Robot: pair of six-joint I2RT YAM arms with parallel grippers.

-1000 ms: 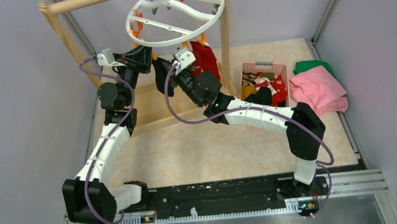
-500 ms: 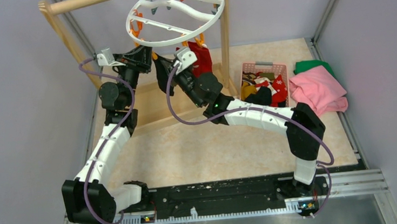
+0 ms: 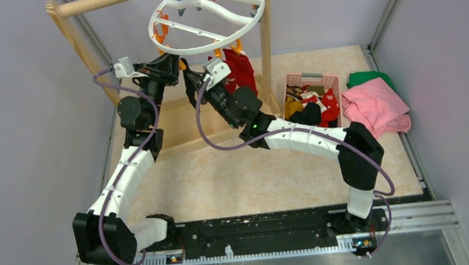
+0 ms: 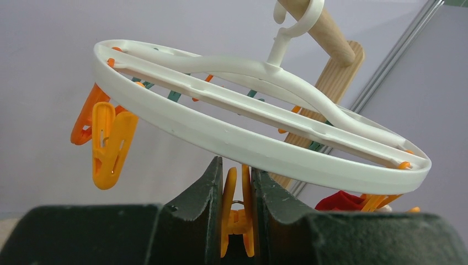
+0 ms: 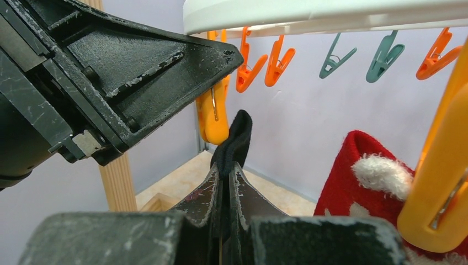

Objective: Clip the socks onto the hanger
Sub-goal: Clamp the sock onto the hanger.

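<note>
Beige marbled table [image 3: 236, 177] fills the foreground, with two black-and-white robot arms bolted at its near edge. The left arm [image 3: 123, 174] and the right arm [image 3: 309, 139] both reach up and away to one spot beneath the hanger [image 3: 211, 46].

The left gripper [image 4: 236, 170] has its jaws pressed onto an orange clip [image 4: 236, 218] dangling from the hanger's near rim, one dark finger on each side. Just beside it, the right gripper [image 5: 226, 174] has its jaws clamped tight on a black sock [image 5: 234, 138], which stands up from between the fingers. The sock's top edge sits right at the lower end of that orange clip. Whether it is inside the clip's mouth cannot be told.

Above them, the hanger is a round white plastic ring with cross spokes, tilted and hooked over the top bar of a wooden rack [image 3: 266, 40]. Other orange clips [image 4: 110, 143] and teal clips [image 5: 336, 55] hang around its rim. A red sock [image 3: 239, 68] with fluffy white trim hangs from a clip just right of the grippers.

Farther right on the table, a pink basket [image 3: 309, 74] holds a heap of socks [image 3: 312, 103] in red, black and yellow. Right of it lie a folded pink cloth [image 3: 374, 107] and a green cloth [image 3: 368, 77].
</note>
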